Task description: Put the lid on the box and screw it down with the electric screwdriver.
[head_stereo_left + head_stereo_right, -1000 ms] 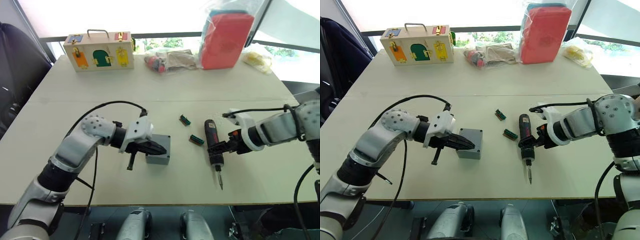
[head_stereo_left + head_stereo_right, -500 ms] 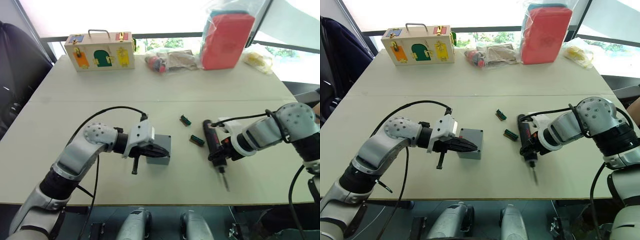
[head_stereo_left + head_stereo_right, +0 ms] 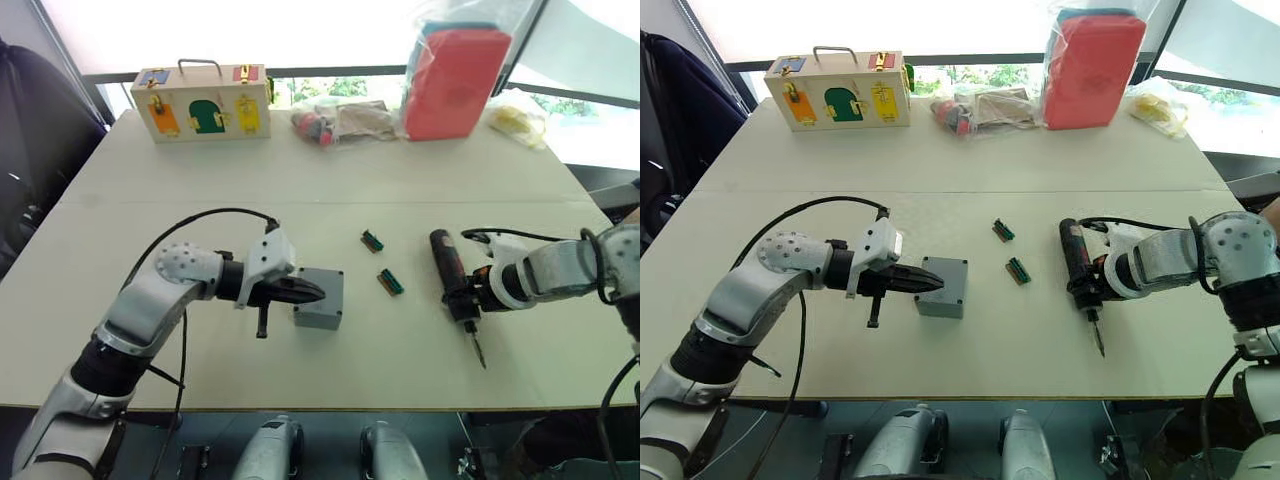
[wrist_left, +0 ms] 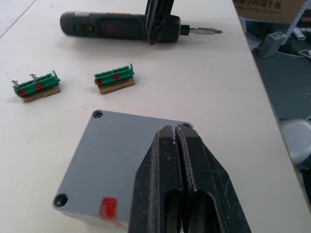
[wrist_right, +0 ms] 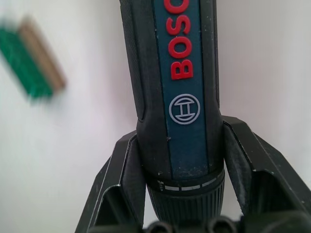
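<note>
Lid already sits on the box, right under my left gripper, whose fingers are pressed together on nothing; my right gripper clamps the electric screwdriver, well off to that gripper's side, so I judge the screwing remains.

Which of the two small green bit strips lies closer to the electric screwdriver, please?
The nearer strip, closest to the table's front edge; the other strip lies farther back, away from the electric screwdriver.
</note>
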